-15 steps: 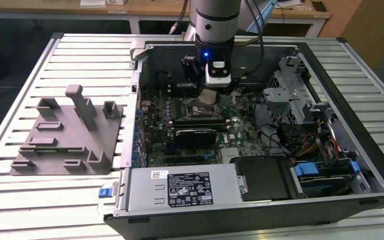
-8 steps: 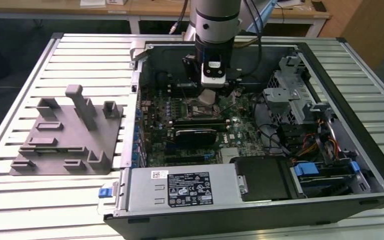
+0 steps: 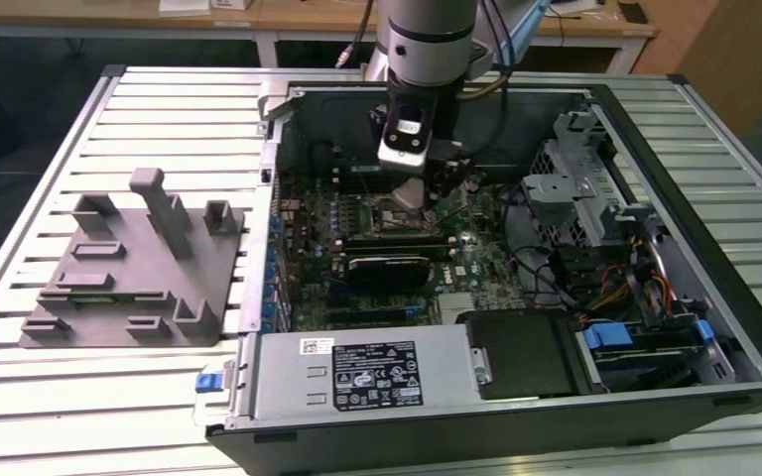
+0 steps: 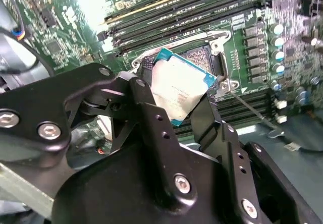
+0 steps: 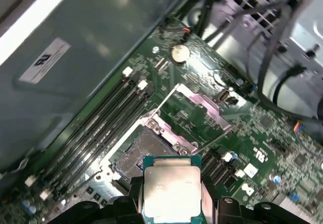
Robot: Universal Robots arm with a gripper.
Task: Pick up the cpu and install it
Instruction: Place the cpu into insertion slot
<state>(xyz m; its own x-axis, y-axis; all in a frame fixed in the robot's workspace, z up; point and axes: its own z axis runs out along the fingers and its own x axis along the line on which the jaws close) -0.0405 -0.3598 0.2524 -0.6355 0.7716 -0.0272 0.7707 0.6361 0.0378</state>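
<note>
We see the cpu (image 4: 179, 87) (image 5: 171, 193) as a thin, flat square with a pale silver-white metal top and a teal-green rim. The hand (image 4: 176, 94) pinches it by two opposite edges, holding it off the board just beside the open socket (image 5: 144, 151).
</note>
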